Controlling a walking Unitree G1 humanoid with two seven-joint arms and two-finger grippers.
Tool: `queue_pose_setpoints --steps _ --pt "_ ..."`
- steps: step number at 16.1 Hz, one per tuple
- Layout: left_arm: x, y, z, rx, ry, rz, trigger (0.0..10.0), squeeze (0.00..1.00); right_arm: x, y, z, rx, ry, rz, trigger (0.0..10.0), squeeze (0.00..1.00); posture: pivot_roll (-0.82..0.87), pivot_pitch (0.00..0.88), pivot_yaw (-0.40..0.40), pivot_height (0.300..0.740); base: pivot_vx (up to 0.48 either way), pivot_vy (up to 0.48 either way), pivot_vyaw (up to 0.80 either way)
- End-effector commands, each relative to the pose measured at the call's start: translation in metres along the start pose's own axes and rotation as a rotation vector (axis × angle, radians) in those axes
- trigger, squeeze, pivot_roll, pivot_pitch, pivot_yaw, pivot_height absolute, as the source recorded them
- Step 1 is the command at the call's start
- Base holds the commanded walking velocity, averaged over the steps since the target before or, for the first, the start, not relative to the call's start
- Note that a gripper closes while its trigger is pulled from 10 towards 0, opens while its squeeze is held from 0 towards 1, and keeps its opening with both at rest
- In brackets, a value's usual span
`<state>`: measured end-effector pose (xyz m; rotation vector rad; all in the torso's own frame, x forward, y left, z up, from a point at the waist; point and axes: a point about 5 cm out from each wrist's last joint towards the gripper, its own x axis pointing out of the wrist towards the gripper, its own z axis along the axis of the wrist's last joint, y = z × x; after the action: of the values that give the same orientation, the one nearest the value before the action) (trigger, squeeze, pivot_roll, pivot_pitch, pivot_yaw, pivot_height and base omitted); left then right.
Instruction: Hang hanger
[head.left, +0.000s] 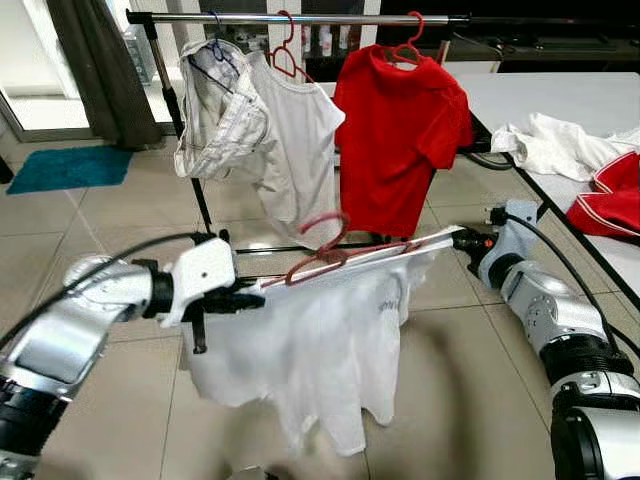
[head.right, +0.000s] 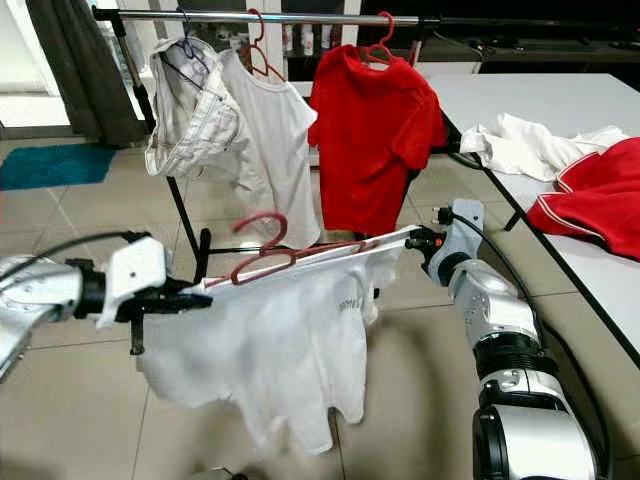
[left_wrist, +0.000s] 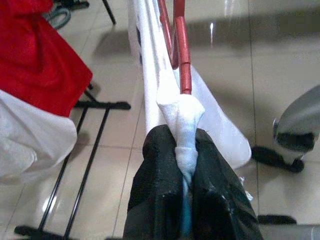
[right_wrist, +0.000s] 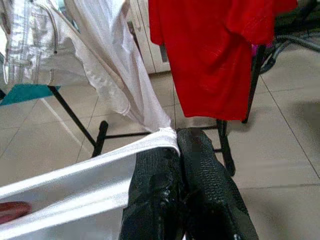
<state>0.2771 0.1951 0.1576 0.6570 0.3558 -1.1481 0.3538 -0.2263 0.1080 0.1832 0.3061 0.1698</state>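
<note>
Both arms raised forward, stretching 1 white shirt (head.left: 320, 350) between them. Left pincer (left_wrist: 186, 150) clamped on a shirt shoulder at the end of the red hanger (head.left: 325, 255); right pincer (right_wrist: 176, 142) pinched on the opposite shoulder. Hanger sits inside the shirt, hook up, below the rail (head.left: 300, 18). Rail carries 3 garments; open gap left of the red shirt (head.left: 400, 130). Counter (head.left: 560, 100) at right.
</note>
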Motion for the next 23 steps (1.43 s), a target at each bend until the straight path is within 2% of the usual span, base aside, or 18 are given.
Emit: queue_pose_setpoints --steps 1,2,5,7,9,10,12,15,19,23 --pt "-0.008 0.005 -0.013 -0.022 0.082 0.036 0.0 0.0 -0.012 -0.024 0.02 -0.039 -0.052 -0.094 0.0 0.0 -0.07 0.0 0.004 0.74 0.0 0.0 0.0" --pt "0.0 0.011 -0.013 -0.023 0.098 0.051 0.0 0.0 -0.01 -0.008 0.025 -0.07 -0.059 -0.022 0.0 0.0 -0.08 0.0 0.008 0.74 0.0 0.0 0.0" --pt "0.011 0.023 -0.006 -0.003 0.065 0.105 0.0 0.0 -0.008 0.009 0.028 -0.099 -0.056 0.042 0.0 0.0 -0.08 0.0 0.01 0.74 0.0 0.0 0.0" --pt "0.022 0.027 0.001 0.021 0.04 0.102 0.0 0.0 -0.008 0.022 0.025 -0.127 -0.029 0.083 0.0 0.0 -0.08 0.0 0.009 0.74 0.0 0.0 0.0" --pt "0.04 0.036 0.019 0.032 -0.032 0.115 0.0 0.0 -0.011 0.043 0.014 -0.172 0.048 0.166 0.0 0.0 -0.09 0.0 0.013 0.74 0.0 0.0 0.0" --pt "0.047 0.037 0.028 0.033 -0.07 0.096 0.0 0.0 -0.012 0.049 0.009 -0.186 0.071 0.187 0.0 0.0 -0.09 0.0 0.015 0.74 0.0 0.0 0.0" --pt "0.055 0.035 0.033 0.048 -0.08 0.051 0.0 0.0 -0.014 0.053 0.008 -0.201 0.078 0.194 0.0 0.0 -0.1 0.0 0.019 0.74 0.0 0.0 0.0" --pt "0.061 0.032 0.022 0.053 -0.003 -0.001 0.0 0.0 -0.019 0.057 0.013 -0.211 0.072 0.199 0.0 0.0 -0.11 0.0 0.023 0.74 0.0 0.0 0.0" --pt "0.061 0.029 0.011 0.017 0.055 -0.038 0.0 0.0 -0.022 0.046 0.021 -0.247 0.076 0.145 0.0 0.0 -0.11 0.0 0.02 0.74 0.0 0.0 0.0" --pt "0.062 0.035 0.012 0.011 0.042 0.032 0.0 0.0 -0.025 0.049 0.025 -0.262 0.073 0.157 0.0 0.0 -0.11 0.0 0.01 0.74 0.0 0.0 0.0"
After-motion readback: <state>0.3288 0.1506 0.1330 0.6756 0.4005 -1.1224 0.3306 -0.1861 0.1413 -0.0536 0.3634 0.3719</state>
